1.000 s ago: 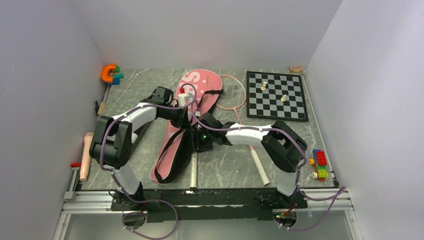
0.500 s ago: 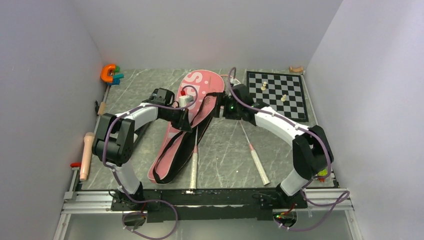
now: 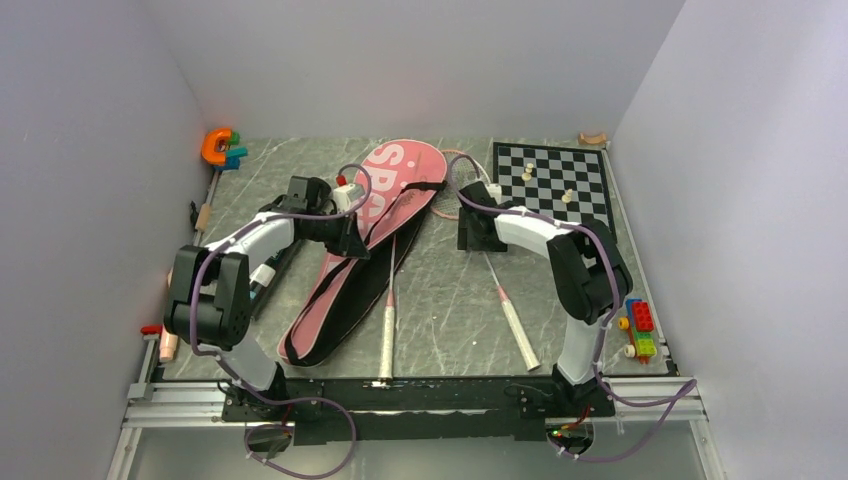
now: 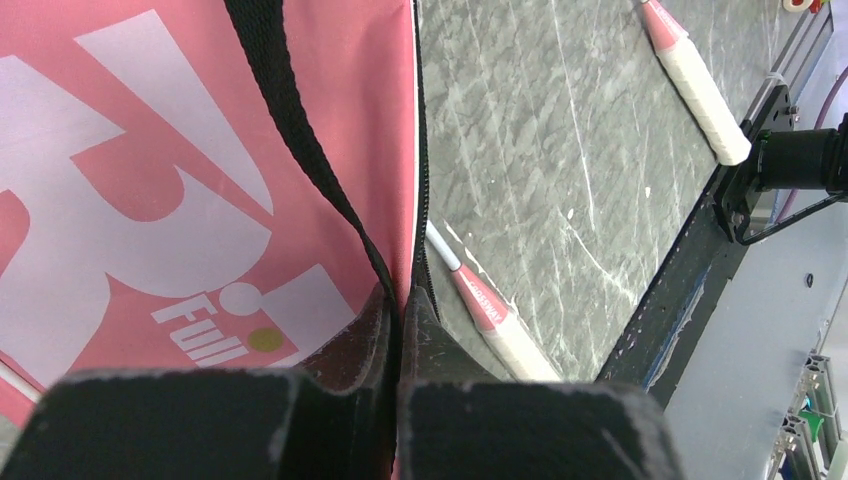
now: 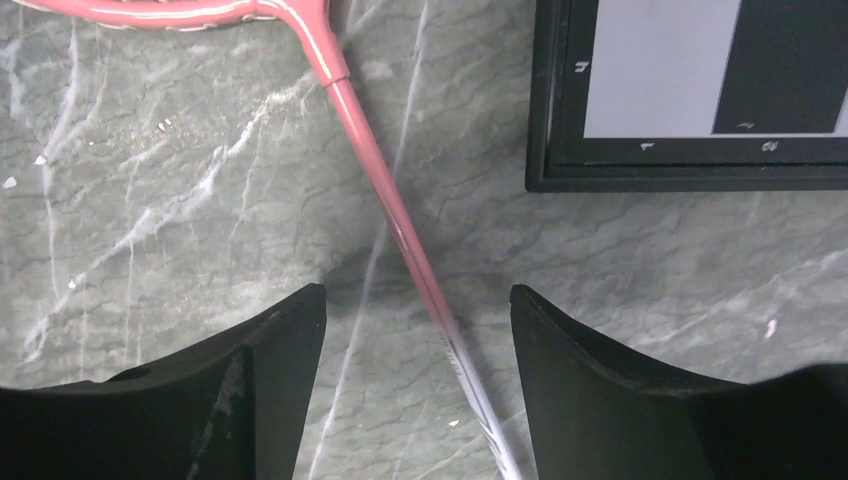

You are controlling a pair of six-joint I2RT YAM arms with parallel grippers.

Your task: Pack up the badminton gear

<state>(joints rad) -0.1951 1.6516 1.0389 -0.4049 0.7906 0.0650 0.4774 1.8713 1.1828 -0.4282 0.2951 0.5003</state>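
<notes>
Nearest, two white grips show. The first racket (image 3: pixel 387 340) runs up into the open racket bag (image 3: pixel 365 245), its head hidden. The second racket (image 3: pixel 515 328) leads up to the right gripper (image 5: pixel 418 320), whose jaws stand spread astride the pink shaft, clear of it. The left gripper (image 4: pixel 400 315) is pinched on the bag's zipper edge beside the black strap (image 4: pixel 280 110). Beyond, the chessboard (image 5: pixel 690 178) is cut off in the right wrist view.
</notes>
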